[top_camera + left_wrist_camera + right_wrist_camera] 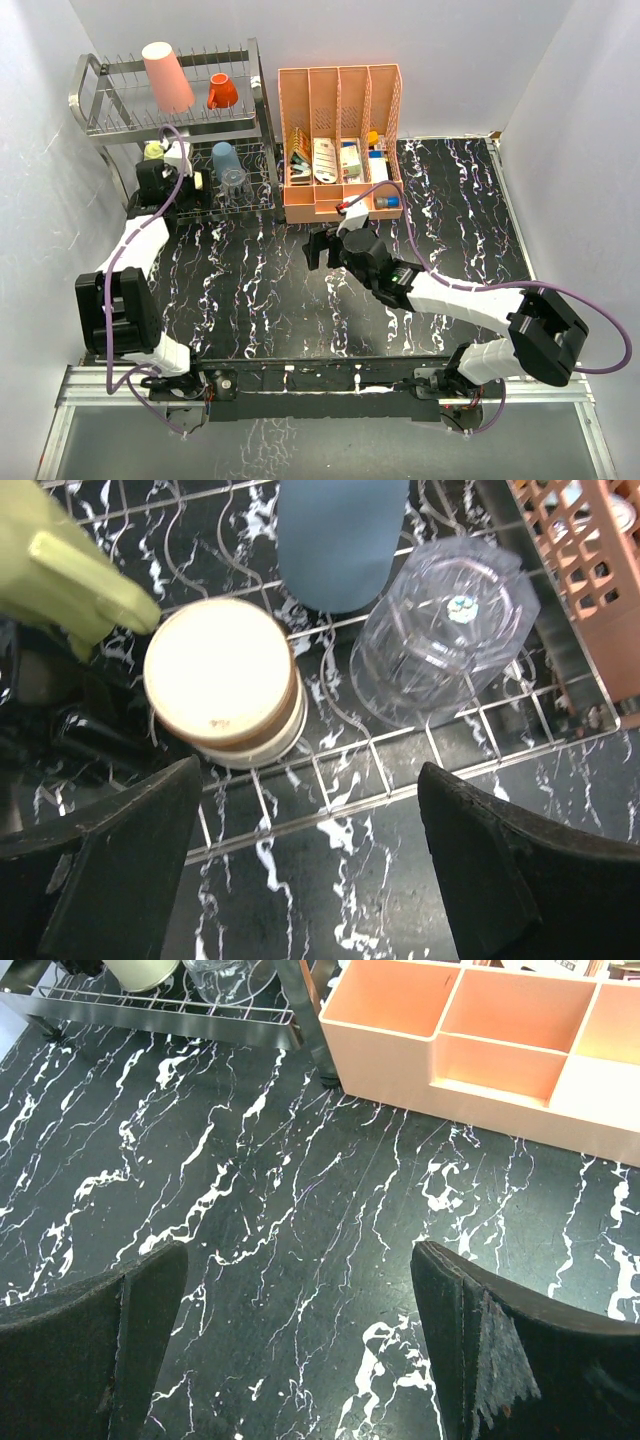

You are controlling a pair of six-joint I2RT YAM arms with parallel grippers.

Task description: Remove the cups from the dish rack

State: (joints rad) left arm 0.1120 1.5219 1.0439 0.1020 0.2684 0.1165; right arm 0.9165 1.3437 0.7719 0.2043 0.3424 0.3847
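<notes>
Found the left gripper (310,770) spread wide and empty, poised over the front wire of the lower tier of the dish rack (90,100). Saw a cream-topped cup (222,675) with a brown band, base up, just ahead of the claw's left finger. Saw a clear glass (440,630), also base up, just ahead of its right finger. Saw a blue cup (340,540) farther ahead between those two, and a pale yellow mug (60,570) out beyond the left finger. Noted a pink tumbler (168,76) and an orange cup (222,92) on the tier above and beyond that claw.

Found the right gripper (298,1250) likewise parted and holding nothing over the table (250,1160), with the peach organizer (480,1040) ahead and to its right.

Judged the step as closing on one lower-tier cup, probably the cream-topped one, though the claw was aimed at the gap between it and the glass. Needed a shift toward the left finger's side to centre that cup. Needed then a descent with the fingers straddling its wall, clear of glass and mug, and a firm squeeze. Called for a straight lift before any swing outward, lest the rim snag the wires.
</notes>
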